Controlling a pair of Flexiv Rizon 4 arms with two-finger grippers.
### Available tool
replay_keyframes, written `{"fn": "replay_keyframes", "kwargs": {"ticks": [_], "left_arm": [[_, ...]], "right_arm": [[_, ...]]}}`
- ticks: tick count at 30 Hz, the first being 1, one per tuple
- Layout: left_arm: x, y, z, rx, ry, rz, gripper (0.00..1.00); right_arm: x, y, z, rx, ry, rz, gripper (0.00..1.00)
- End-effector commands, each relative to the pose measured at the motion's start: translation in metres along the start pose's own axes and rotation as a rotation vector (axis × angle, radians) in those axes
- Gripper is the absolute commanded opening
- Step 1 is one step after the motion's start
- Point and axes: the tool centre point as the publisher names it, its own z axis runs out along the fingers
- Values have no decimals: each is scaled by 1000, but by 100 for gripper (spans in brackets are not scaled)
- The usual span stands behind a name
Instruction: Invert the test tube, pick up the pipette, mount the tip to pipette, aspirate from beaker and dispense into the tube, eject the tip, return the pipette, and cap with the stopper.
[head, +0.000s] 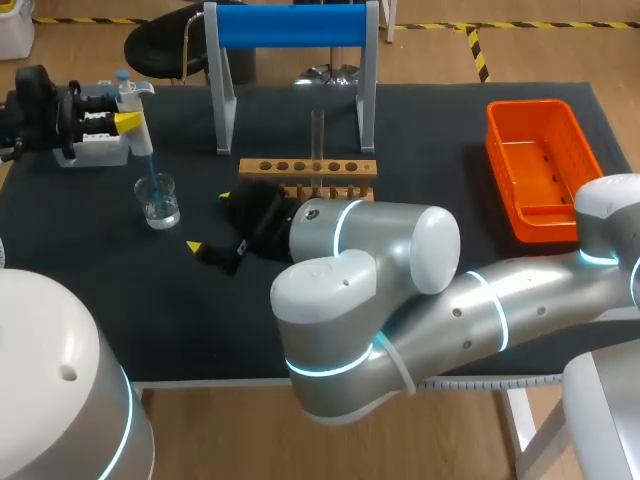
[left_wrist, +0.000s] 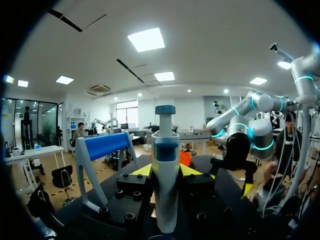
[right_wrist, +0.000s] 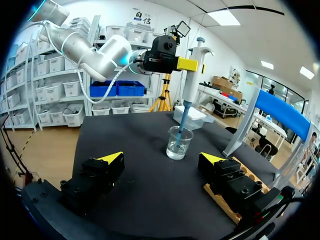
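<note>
L gripper (head: 128, 121) clamps pipette (head: 139, 137), tip (head: 149, 172) in beaker (head: 158, 203) at 10 o'clock; I'd hold vertical, aspirate slow. R gripper (head: 210, 222) wide.

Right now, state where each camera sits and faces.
Head view: fixed above and behind, looking down on the table; left arm and right arm show.
Left wrist view: on my left wrist, facing along the left pincer shut on the pipette.
Right wrist view: on my right wrist, facing past the open right pincer to the beaker.
Head and right wrist views share the beaker and pipette.
</note>
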Motion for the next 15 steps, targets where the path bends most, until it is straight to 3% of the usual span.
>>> {"fn": "replay_keyframes", "kwargs": {"ticks": [1,15], "left_arm": [[-1,0,0,-1,1,-1,0],[-1,0,0,-1,1,-1,0]], "right_arm": [[-7,3,-10,-34,61,-13,100],[-5,31,-40,-113,342,-108,100]]}}
